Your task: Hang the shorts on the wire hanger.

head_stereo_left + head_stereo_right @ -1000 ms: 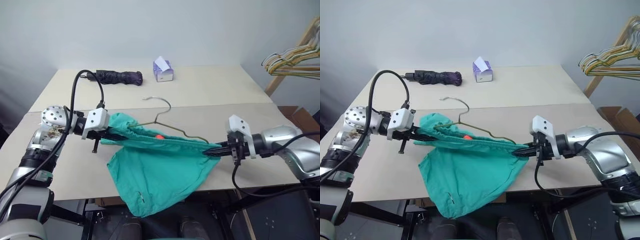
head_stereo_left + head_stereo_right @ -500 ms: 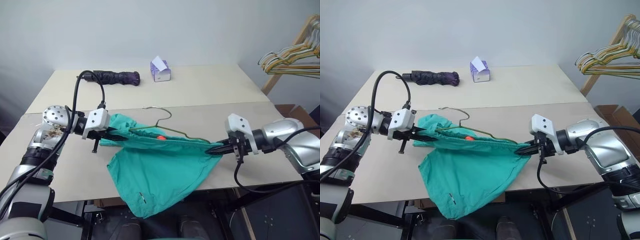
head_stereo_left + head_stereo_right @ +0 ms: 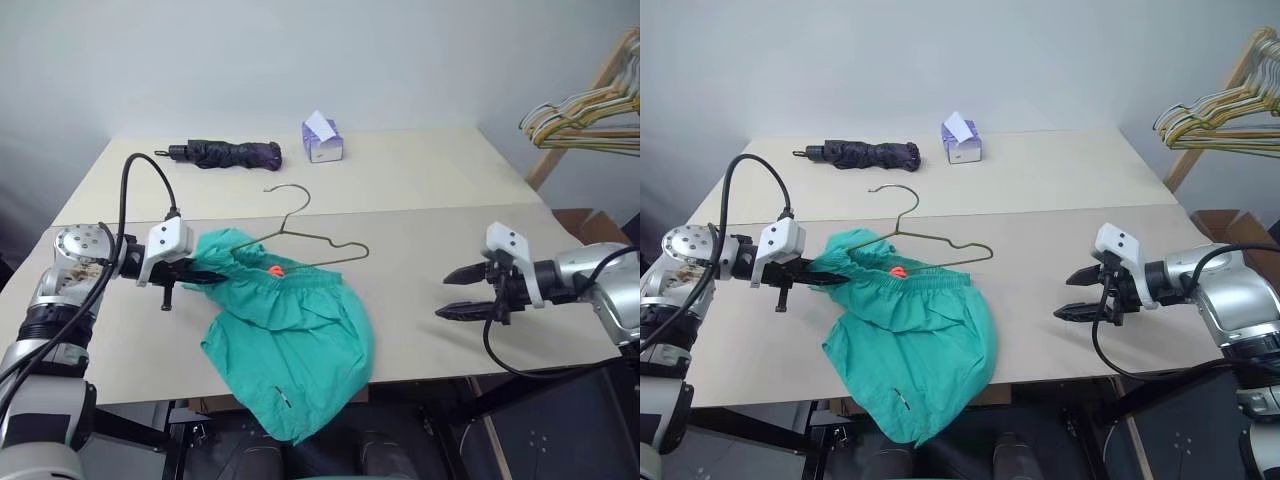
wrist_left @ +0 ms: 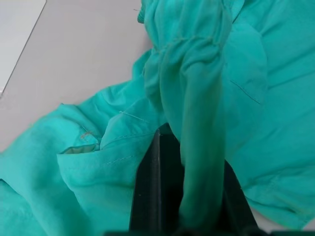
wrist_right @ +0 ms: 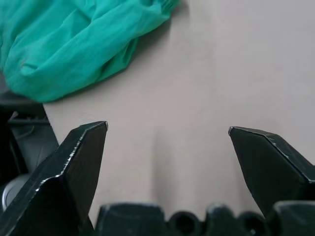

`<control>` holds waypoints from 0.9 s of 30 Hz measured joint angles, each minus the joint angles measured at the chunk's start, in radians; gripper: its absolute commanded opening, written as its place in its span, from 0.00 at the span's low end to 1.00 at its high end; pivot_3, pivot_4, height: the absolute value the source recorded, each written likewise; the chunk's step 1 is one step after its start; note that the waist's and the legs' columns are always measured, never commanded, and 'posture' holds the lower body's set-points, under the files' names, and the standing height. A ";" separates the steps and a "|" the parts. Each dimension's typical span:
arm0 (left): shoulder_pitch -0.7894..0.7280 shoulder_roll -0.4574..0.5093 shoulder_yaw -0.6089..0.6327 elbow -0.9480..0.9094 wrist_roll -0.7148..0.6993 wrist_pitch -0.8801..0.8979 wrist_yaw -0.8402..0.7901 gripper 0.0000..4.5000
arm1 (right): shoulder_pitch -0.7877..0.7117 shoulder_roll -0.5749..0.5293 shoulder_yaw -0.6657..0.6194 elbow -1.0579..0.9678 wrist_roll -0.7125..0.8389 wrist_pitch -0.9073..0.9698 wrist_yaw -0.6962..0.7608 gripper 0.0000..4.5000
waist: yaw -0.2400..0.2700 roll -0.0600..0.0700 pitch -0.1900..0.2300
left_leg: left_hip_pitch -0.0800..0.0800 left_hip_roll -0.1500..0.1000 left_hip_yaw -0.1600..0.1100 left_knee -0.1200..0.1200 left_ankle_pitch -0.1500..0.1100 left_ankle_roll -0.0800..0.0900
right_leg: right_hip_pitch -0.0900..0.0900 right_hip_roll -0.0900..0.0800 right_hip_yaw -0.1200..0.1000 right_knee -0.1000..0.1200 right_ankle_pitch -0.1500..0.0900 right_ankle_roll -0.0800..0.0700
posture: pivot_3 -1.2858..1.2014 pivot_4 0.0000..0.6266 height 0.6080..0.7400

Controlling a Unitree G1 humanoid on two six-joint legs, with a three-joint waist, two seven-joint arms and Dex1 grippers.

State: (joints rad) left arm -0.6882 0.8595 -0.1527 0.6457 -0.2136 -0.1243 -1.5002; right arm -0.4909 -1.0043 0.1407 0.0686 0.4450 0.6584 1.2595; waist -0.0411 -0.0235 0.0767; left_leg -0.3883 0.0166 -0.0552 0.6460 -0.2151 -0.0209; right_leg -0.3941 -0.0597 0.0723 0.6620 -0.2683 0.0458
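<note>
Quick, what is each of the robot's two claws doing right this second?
Left gripper: closed on the gathered waistband of the teal-green cloth shorts.
Right gripper: open, holding nothing, above the beige table.

No text, label, brand, number or sign can be read on anything here; the small purple-and-white box (image 3: pixel 323 141) bears no legible print.

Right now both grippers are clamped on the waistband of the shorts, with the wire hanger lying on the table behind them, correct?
Not quite. Only the left gripper is clamped on the waistband of the shorts. The right gripper is open and empty, off to the side over bare table, as the left eye and right wrist views show. The wire hanger is partly tucked into the waistband, not lying on the table behind the shorts.
</note>
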 measured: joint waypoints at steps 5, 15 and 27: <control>-0.016 -0.011 0.013 -0.002 0.011 0.009 -0.004 0.00 | -0.021 0.186 -0.020 -0.051 0.050 0.218 -0.159 0.99 | -0.012 0.000 0.000 | 0.001 0.000 0.000 0.000 0.000 0.000 | 0.001 0.001 0.000 0.001 -0.001 0.002 | 0.51 0.07 1.00; -0.016 -0.024 0.023 -0.017 0.017 0.022 -0.005 0.00 | -0.171 0.562 0.004 0.065 0.001 0.467 -0.527 0.99 | -0.005 0.000 0.000 | -0.001 0.000 -0.001 0.000 0.000 0.000 | -0.002 0.000 0.000 0.002 0.001 -0.001 | 0.52 0.07 1.00; 0.003 -0.030 0.053 -0.042 0.017 0.042 0.018 0.00 | -0.269 0.720 0.080 0.210 -0.121 0.458 -0.661 0.78 | -0.016 0.000 -0.001 | -0.001 0.000 -0.002 0.000 0.000 0.000 | -0.002 0.001 0.000 0.003 0.001 -0.001 | 0.52 0.06 1.00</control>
State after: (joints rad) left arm -0.6854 0.8298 -0.0997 0.6039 -0.1965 -0.0820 -1.4827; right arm -0.7601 -0.2839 0.2211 0.2786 0.3236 1.1160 0.5989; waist -0.0572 -0.0238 0.0762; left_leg -0.3889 0.0167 -0.0568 0.6458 -0.2151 -0.0209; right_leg -0.3962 -0.0591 0.0720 0.6647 -0.2675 0.0446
